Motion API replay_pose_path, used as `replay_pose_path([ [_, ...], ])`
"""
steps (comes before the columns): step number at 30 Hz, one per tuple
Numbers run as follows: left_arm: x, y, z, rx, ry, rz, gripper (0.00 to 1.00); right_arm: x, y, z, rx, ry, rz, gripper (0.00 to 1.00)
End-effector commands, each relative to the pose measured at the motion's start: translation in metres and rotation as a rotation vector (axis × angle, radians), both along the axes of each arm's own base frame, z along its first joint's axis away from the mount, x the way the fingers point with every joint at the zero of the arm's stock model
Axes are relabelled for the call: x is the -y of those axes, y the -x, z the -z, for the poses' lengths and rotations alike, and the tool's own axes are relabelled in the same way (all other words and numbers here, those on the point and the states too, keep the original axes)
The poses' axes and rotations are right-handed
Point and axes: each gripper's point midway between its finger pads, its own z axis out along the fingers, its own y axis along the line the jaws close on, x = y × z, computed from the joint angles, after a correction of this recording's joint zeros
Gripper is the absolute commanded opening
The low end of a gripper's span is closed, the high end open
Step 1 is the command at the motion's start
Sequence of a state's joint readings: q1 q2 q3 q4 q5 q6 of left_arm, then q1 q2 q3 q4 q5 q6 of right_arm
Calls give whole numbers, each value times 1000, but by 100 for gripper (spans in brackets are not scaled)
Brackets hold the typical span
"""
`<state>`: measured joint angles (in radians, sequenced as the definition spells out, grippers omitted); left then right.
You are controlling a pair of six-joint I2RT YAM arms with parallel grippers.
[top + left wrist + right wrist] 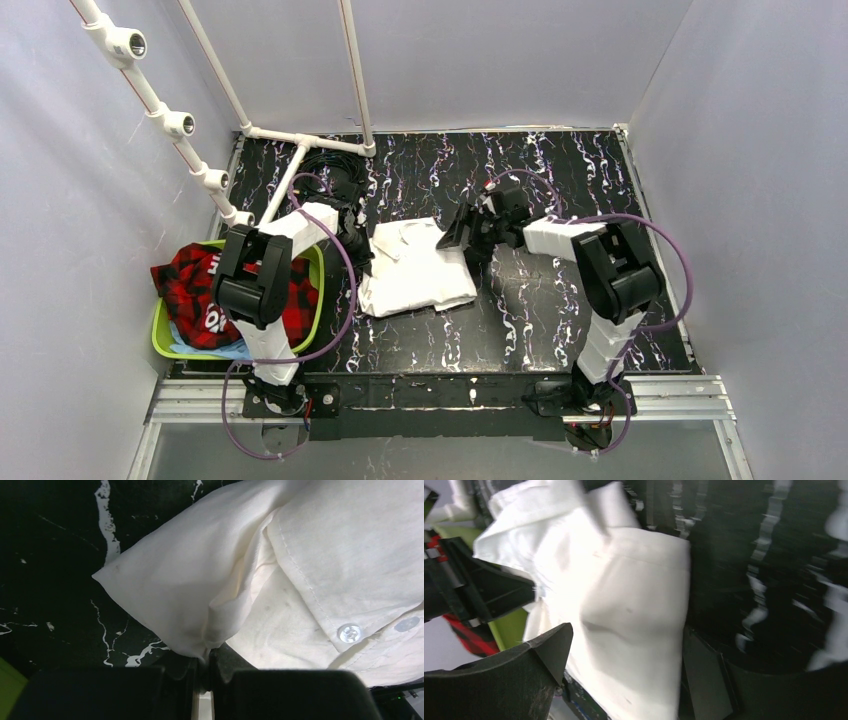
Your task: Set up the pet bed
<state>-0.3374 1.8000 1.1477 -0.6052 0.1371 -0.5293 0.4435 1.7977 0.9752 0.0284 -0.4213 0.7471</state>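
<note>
**Asker:** Where is the bedding?

**Me:** The white cover (415,268) lies rumpled on the black tabletop (570,160), in the middle between my two arms. My left gripper (204,672) is pressed together on a gathered fold at its left edge, so the cloth runs straight into the closed jaws. My right gripper (468,235) is spread wide at the cover's right edge and is gripping nothing.

**Asker:** How would you do this step well?

**Me:** I judge the job is to spread or open the cover. I'd keep the left pinch firm as an anchor, bring the right jaws down over a single hem instead of a bunch of layers, and draw outward slowly so the fabric flattens without slipping free. A snap (348,632) sits on the flap near my left jaws, and I'd keep clear of it when closing.

**Asker:** Is anything in the way?

**Me:** A green basket (160,335) holding a red plaid cloth (190,285) stands just beside my left arm. A white pipe frame (300,140) and a cable bundle (335,170) crowd the rear left, so pulling rightward looks safer.
</note>
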Motion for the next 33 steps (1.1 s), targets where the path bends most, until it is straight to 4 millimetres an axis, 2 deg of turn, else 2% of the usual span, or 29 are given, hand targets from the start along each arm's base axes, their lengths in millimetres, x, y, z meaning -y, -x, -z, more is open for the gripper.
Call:
replay_pose_path([
  [1, 15, 1, -4, -19, 78, 38, 0, -51, 1, -12, -12, -191, -64, 83],
  [3, 18, -1, -7, -8, 98, 42, 0, -63, -2, -38, -6, -327, -72, 69],
  [5, 20, -4, -12, 5, 109, 45, 0, -64, -10, -81, 57, -481, -71, 58],
  [9, 33, -12, -21, 23, 178, 64, 0, -42, -12, -145, 163, -571, -52, 53],
  [12, 45, -18, -24, 26, 233, 73, 0, -32, -7, -170, 240, -502, -88, 52],
  [15, 50, -25, -24, 30, 251, 76, 0, -10, -6, -166, 287, -297, -40, 53],
  [17, 50, -28, -20, 26, 246, 80, 0, 19, -9, -145, 284, -108, 60, 58],
  [20, 46, -28, -12, 6, 218, 84, 0, 58, -13, -121, 317, 68, 218, 61],
  [22, 41, -27, -6, -10, 184, 88, 0, 84, -12, -92, 268, 203, 314, 64],
  [25, 30, -23, 2, -30, 120, 96, 0, 105, -8, -54, 179, 369, 326, 67],
  [26, 26, -22, 5, -34, 98, 98, 0, 109, -6, -44, 144, 408, 317, 69],
  [29, 19, -21, 7, -33, 62, 112, 0, 100, -12, -35, 121, 425, 238, 71],
  [31, 16, -20, 6, -28, 50, 112, 0, 85, -20, -42, 160, 364, 184, 71],
  [32, 16, -21, 5, -23, 45, 110, 2, 81, -23, -45, 177, 349, 166, 73],
  [33, 15, -21, 3, -15, 41, 107, 9, 75, -28, -48, 200, 328, 143, 74],
])
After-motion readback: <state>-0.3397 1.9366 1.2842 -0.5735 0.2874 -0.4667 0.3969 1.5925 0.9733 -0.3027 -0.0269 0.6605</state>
